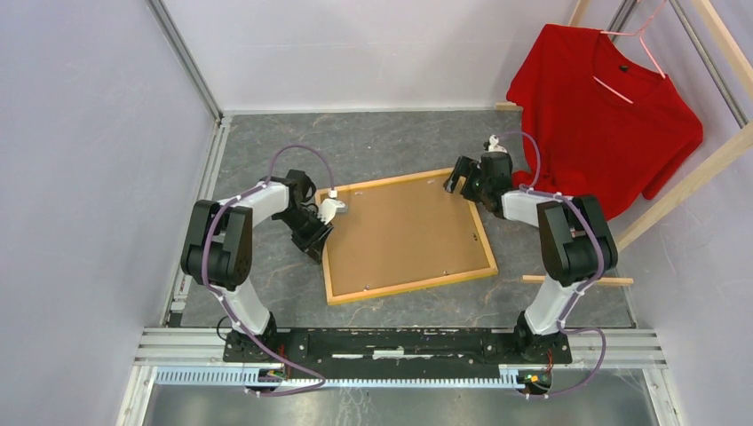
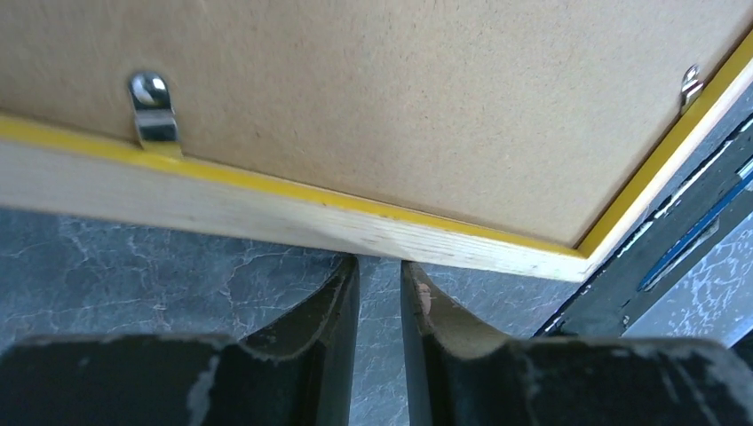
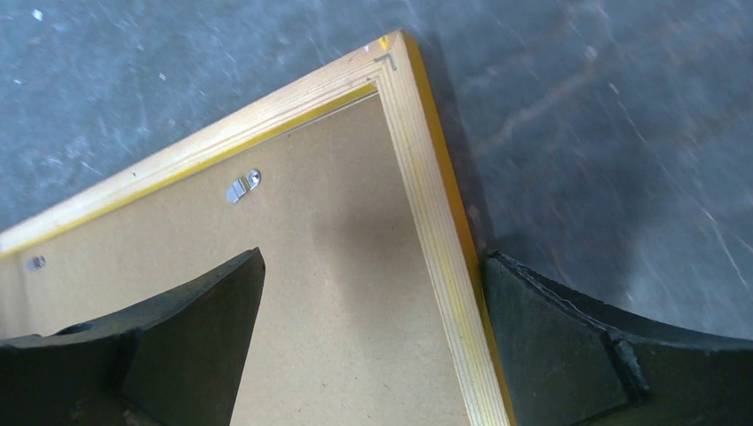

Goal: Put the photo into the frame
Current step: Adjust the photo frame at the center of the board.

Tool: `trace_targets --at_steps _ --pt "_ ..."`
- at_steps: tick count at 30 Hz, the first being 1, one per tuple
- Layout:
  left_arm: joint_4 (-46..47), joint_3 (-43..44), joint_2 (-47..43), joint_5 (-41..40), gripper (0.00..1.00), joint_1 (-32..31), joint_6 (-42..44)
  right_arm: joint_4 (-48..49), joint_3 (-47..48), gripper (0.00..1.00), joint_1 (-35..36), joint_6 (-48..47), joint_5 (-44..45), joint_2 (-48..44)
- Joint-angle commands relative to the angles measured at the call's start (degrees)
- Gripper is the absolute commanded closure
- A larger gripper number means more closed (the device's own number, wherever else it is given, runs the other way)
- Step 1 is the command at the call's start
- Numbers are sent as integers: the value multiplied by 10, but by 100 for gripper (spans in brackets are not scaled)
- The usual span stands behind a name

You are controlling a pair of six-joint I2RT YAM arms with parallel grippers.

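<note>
My left gripper (image 2: 380, 293) has its jaws nearly together on nothing, tips just short of the wooden edge of the frame (image 1: 407, 236), which lies back-up on the table (image 1: 266, 142). My right gripper (image 3: 373, 342) stands wide apart, one finger over the backing panel (image 3: 337, 293), the other outside the frame's rail near its far corner. Beyond my jaws, metal clips (image 2: 153, 111) rest on the panel. The photo is not visible; I judge it may already sit beneath. Next, probably, turning the frame on the table.

Grey marbled table (image 1: 391, 142), pale walls (image 1: 89, 133).
</note>
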Motion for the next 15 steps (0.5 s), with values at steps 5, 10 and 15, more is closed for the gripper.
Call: trace_targets --at_steps 5,10,15 --pt "33 -18 3 -8 66 -88 4 -17 238 2 83 18 -131 170" --pt "41 -3 23 16 61 -186 -20 -79 447 2 135 14 -167 303" --pt "31 -8 8 23 37 -231 -8 -154 557 2 135 -32 -141 337"
